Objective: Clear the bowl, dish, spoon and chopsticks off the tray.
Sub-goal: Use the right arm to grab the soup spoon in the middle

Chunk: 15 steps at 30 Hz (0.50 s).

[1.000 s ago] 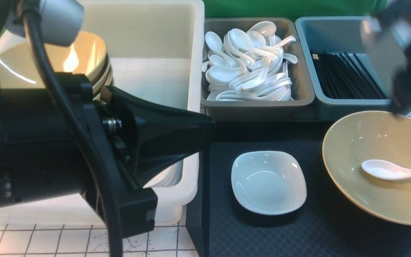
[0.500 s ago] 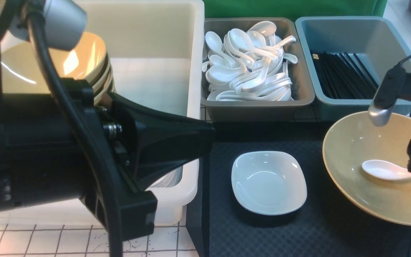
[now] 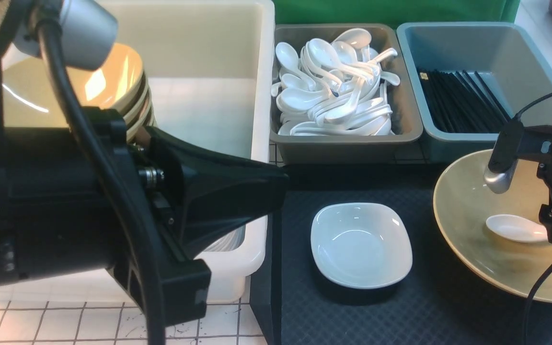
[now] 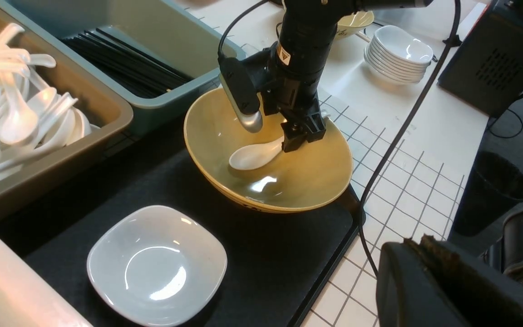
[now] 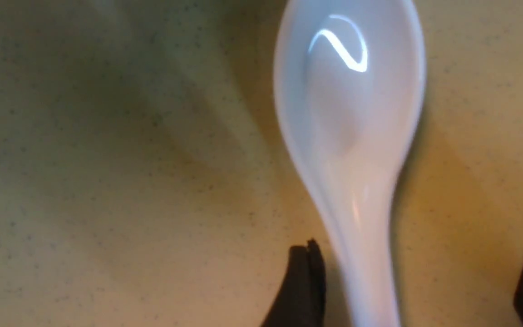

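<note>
While right end effector (image 5: 418, 272), spread wide, straddles spoon (image 5: 350, 113) handle, I judge spoon light, slippery, brittle: pinch mid-handle.

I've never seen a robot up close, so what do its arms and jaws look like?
Both arms are matte black. The left arm has a silver-grey rounded joint cap and a thick black cable. The right arm carries a small yellow-triangle sticker, a silver-tipped black camera pod and blocky black jaws.
</note>
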Available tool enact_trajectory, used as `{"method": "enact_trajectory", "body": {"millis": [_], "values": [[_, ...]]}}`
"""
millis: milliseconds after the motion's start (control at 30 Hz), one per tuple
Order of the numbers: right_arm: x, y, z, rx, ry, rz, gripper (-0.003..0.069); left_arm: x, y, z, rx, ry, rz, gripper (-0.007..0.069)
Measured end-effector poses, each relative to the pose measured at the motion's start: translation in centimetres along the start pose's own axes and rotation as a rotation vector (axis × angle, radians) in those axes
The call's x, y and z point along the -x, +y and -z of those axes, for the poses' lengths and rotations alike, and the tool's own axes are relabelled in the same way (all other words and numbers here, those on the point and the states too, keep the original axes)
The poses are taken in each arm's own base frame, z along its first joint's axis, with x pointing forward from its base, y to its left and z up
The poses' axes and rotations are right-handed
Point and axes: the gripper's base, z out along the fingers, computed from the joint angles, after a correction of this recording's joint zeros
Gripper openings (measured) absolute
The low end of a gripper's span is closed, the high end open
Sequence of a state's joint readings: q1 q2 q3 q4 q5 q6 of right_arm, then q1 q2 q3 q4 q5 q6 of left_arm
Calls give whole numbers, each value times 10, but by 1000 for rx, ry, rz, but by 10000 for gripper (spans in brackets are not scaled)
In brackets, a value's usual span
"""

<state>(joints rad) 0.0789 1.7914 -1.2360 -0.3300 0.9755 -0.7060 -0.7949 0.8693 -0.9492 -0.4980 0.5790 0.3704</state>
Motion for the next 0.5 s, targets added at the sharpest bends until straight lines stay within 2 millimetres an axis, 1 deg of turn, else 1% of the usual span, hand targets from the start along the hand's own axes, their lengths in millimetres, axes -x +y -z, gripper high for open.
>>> {"method": "enact_trajectory", "body": {"millis": [67, 200, 333, 500], "values": [[0, 1, -2, 14, 9, 0, 577, 0, 0, 0, 0, 0, 0, -1], [2, 2, -7, 37, 26, 2, 539, 0, 0, 0, 0, 0, 0, -1], [3, 3, -13, 57, 41, -5, 471, -1, 0, 0, -4, 7, 2, -1], [4, 3, -15, 66, 46, -24, 356, -1, -1, 0, -7, 13, 2, -1]]}}
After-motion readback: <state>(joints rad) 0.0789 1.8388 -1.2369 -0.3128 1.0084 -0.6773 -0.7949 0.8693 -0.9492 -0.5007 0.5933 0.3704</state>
